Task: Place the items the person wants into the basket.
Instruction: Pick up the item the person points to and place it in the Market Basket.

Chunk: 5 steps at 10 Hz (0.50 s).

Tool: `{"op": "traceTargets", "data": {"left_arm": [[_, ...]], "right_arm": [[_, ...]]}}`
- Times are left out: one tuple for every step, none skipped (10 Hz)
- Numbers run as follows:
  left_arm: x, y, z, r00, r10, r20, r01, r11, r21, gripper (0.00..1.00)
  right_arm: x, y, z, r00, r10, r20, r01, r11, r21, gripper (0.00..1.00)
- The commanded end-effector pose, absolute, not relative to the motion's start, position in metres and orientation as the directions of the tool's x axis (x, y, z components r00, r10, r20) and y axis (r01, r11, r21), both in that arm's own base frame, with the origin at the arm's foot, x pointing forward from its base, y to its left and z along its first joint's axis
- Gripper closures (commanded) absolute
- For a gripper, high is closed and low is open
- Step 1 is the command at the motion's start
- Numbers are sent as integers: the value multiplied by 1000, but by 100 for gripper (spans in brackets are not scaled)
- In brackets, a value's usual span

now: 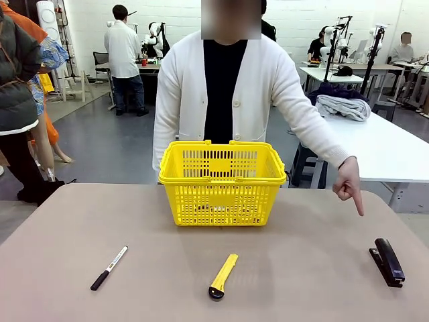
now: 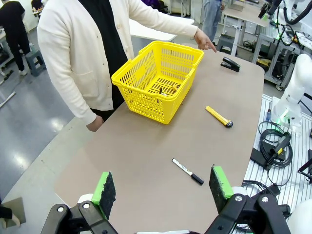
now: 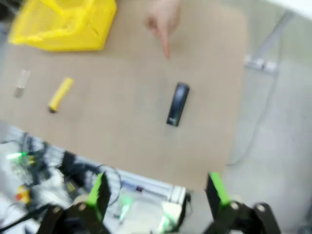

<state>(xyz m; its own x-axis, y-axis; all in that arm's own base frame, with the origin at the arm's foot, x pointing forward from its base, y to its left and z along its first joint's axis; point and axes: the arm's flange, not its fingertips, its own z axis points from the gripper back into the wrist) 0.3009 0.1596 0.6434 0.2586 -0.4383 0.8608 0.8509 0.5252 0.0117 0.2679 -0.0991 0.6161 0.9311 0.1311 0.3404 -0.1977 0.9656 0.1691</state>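
Left end effector [image 2: 162,178]: nearest its own camera, it hung above the near edge of the tabletop [image 2: 146,146], jaws wide, nothing between the green pads.
Right end effector [image 3: 157,187]: it was likewise spread wide and empty, high over the right end, in a blurred view.
Person [image 1: 181,87]: stood at the far side behind the basket [image 1: 221,198], one hand [image 1: 348,182] stretched out, forefinger aimed down toward the stapler [image 1: 387,261].
Basket: sat at the far middle of the tabletop, handles folded down. A couple of small dark things lay on its floor, too small to name.
Stapler: lay flat and closed near the robot's right edge, well apart from the basket, its long axis running roughly toward the far side.
Handling: it was probably stiff and dense for its size, with smooth sides. A hold across the narrow body near mid-length looked best balanced, since squeezing top to bottom might press the hinged arm down.
Knife [image 1: 222,275]: lay at the near middle, not pointed at.
Marker [image 1: 109,267]: lay at the near left, not pointed at.
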Motion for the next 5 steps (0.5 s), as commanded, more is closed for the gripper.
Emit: {"op": "traceTargets", "data": {"left_arm": [[301,160,645,259,-439,860,855,518,7,0],[301,160,645,259,-439,860,855,518,7,0],[301,160,645,259,-439,860,855,518,7,0],[301,160,645,259,-439,860,855,518,7,0],[301,160,645,259,-439,860,855,518,7,0]], "right_arm": [[278,-81,598,972,50,228,-92,980,178,0],[286,-78,582,976,20,217,-64,978,200,0],[293,-78,567,978,-8,207,-38,975,218,0],[298,-78,555,980,-12,198,-38,968,248,0],[303,-80,548,978,-24,207,-33,963,268,0]]}}
